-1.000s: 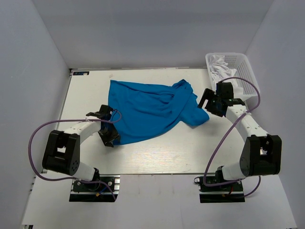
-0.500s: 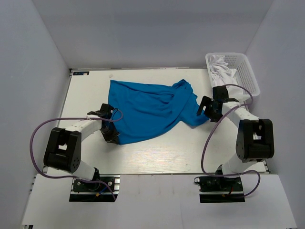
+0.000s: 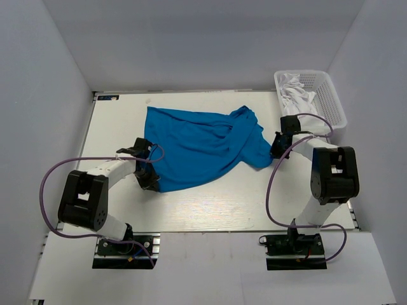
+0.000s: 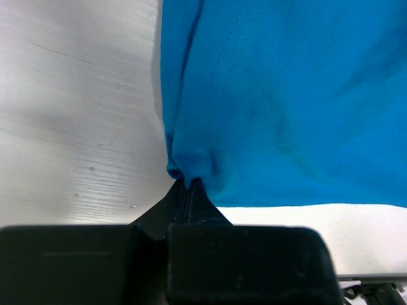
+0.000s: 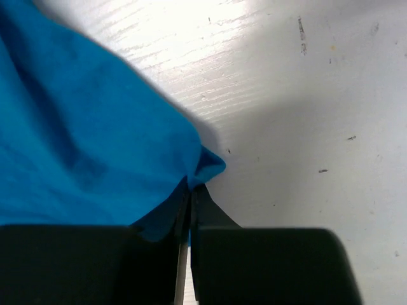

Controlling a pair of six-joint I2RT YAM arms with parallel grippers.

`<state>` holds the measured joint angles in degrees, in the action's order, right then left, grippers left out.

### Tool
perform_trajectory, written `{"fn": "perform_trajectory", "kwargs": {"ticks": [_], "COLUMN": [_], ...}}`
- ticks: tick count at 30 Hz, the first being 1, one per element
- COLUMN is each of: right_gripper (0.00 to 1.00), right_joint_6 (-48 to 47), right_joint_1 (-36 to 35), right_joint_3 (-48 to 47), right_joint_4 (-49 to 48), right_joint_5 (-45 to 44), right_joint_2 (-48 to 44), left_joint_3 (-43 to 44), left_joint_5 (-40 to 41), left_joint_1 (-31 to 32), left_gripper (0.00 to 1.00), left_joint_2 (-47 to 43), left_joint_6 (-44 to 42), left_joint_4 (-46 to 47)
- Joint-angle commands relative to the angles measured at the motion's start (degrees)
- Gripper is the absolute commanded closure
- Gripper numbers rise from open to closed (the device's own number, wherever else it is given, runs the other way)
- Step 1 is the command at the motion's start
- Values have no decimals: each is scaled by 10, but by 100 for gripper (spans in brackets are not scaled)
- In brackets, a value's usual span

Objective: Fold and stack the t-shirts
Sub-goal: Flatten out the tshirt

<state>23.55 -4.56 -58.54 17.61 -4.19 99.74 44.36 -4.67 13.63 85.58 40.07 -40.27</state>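
Observation:
A blue t-shirt [image 3: 202, 145] lies crumpled across the middle of the white table [image 3: 210, 203]. My left gripper [image 3: 147, 182] is shut on the shirt's near-left corner; in the left wrist view the cloth [image 4: 273, 95] bunches right at the closed gripper tips [image 4: 188, 184]. My right gripper [image 3: 276, 152] is shut on the shirt's right corner, and the right wrist view shows a small fold of blue cloth [image 5: 82, 146] pinched at the gripper tips [image 5: 191, 188].
A white mesh basket [image 3: 331, 95] at the back right corner holds white cloth [image 3: 296, 89]. Grey walls close in the table on three sides. Purple cables loop from both arms.
Both grippers have closed on the shirt's corners. The right arm came down onto the shirt's right corner and its forearm now stands steeper. The shirt has hardly shifted.

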Motion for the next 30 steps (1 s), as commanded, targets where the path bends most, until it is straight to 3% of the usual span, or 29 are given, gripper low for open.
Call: {"fn": "perform_trajectory", "kwargs": {"ticks": [1,6,15,23,30], "right_gripper": [100,100,100,100,100], "right_joint_6": [1,-11,-25,-46,-99], "right_joint_1": [1,-1,1,2,0], "right_joint_3": [15,3,-97,-330,-432], "right_joint_4": [-25,16,95,166,138], "right_joint_5": [1,-17,-28,-89,-131], "right_joint_2": [-19,-88,-285,-347,-402], "left_joint_3": [13,91,244,413,540], "left_joint_5": [37,58,135,230,265], "left_joint_1": [1,1,-5,-5,-5], "left_gripper": [100,100,100,100,100], "left_joint_2": [-21,-52,-211,-234,-247], "left_joint_6": [-6,-13,-45,-75,-125], "left_joint_4": [11,-17,-15,28,47]}}
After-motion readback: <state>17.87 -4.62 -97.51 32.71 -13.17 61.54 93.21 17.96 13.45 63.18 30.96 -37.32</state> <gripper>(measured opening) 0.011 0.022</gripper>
